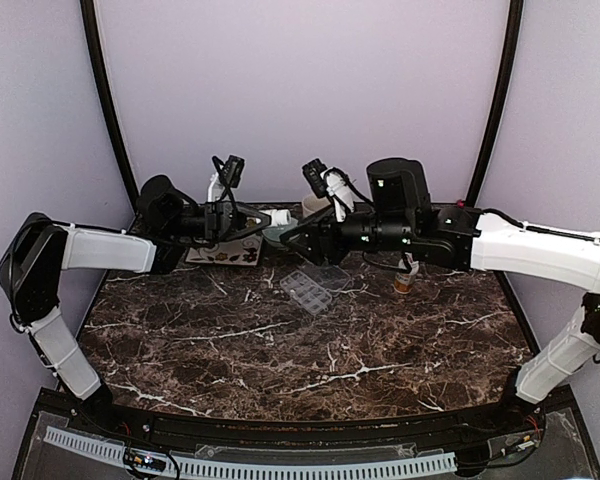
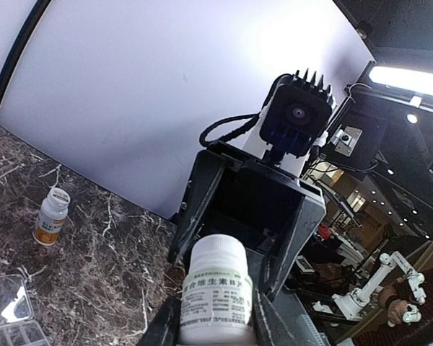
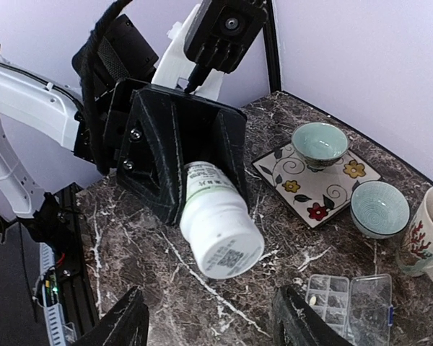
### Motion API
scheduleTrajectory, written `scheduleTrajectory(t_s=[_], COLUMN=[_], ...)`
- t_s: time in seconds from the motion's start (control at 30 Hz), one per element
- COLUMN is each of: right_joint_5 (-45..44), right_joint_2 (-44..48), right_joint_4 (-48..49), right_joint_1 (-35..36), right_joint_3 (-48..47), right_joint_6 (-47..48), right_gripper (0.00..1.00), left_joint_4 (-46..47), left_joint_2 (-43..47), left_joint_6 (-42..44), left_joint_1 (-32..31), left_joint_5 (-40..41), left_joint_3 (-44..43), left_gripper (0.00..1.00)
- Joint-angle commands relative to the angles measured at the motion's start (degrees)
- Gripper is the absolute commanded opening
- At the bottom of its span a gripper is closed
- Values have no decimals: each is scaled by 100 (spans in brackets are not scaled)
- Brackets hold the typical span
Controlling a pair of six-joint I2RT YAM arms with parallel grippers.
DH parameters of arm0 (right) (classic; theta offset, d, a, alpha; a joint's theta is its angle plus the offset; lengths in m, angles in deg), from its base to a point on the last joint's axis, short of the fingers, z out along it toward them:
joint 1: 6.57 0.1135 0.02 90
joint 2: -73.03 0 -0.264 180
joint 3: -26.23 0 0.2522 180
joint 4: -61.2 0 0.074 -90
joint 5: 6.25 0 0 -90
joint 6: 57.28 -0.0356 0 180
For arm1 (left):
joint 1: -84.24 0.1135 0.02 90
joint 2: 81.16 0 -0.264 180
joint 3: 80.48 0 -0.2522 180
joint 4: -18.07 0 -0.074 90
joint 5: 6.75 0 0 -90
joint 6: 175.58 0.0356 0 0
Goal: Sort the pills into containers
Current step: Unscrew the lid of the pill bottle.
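While the left hand (image 1: 255, 222) is clamped on the body of a white pill bottle (image 3: 218, 229), the bottle sticks out sideways above the desk (image 1: 280, 350), its flat end toward the right arm. The right hand (image 3: 215, 321) faces it head-on with its fingers (image 3: 126, 321) spread wide, one on each side of the bottle's line and neither touching it. That hand grips nothing. In the left wrist view the white cap sits between the two dark fingers of the right hand, with clear space on both sides.

The containers (image 3: 350, 299), one clear organiser box of little compartments, lie flat on the marble desk below and slightly to the right of the two hands, well apart from both. Its hinged lid is swung open and rests on the desk beside the compartments. One small pale speck shows in a corner compartment; I cannot tell whether it is a pill.

A white bottle (image 2: 50, 216) with an orange label and a white cap stands upright to the right of the organiser. Toward the back wall lies a floral tray (image 3: 303, 180) with a pale green bowl (image 3: 320, 142) on it. A second green bowl (image 3: 379, 207) sits at the tray's edge, and a patterned mug (image 3: 426, 231) stands just beside that.
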Motion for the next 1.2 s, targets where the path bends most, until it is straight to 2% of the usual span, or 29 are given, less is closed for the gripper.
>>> scheduleTrajectory(t_s=[0.0, 0.23, 0.43, 0.63, 1.17], right_joint_5=[445, 1188, 1873, 2131, 2376], right_joint_2=[299, 374, 3, -325, -497], right_joint_4=[212, 706, 1354, 1328, 1641], right_joint_1=[-145, -658, -939, -951, -985], right_joint_3=[143, 273, 230, 20, -34], right_joint_6=[-1080, -3156, -4360, -4666, -4956], right_gripper=[59, 58, 56, 55, 53], left_joint_4=[-604, -803, -1451, -1863, -2005], left_joint_2=[410, 544, 727, 876, 861], left_joint_6=[944, 1353, 1931, 2339, 2492], left_joint_1=[14, 12, -38, -92, -110], left_joint_5=[381, 575, 716, 862, 903], left_joint_3=[71, 183, 176, 149, 134], left_gripper=[0, 0, 0, 0, 0])
